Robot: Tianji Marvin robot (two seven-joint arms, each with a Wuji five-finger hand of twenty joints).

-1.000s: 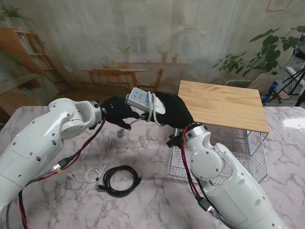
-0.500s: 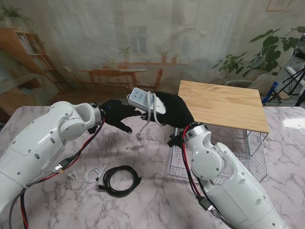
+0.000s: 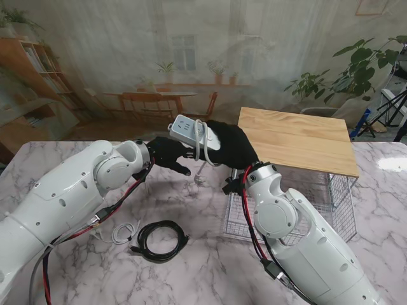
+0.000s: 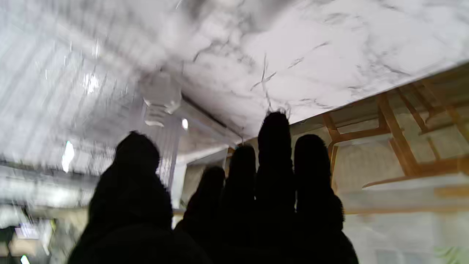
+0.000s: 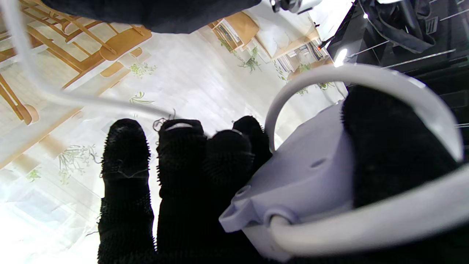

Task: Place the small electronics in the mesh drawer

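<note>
Above the counter (image 3: 191, 260), beside the mesh drawer (image 3: 331, 203), my right robot hand (image 3: 232, 146) grips the white power strip (image 3: 191, 133), cord looped around it; my left robot hand (image 3: 168, 154), fingers loosely spread, reaches for its hanging plug.

Stand cam: high over the shoulders, looking down on the table (image 3: 191, 267), both arms in frame. Left wrist cam: along its fingers (image 4: 273, 146), marble close past them, blurred. Right wrist cam: along its fingers, very close on the power strip (image 5: 304, 176), also visible from the stand.
</note>
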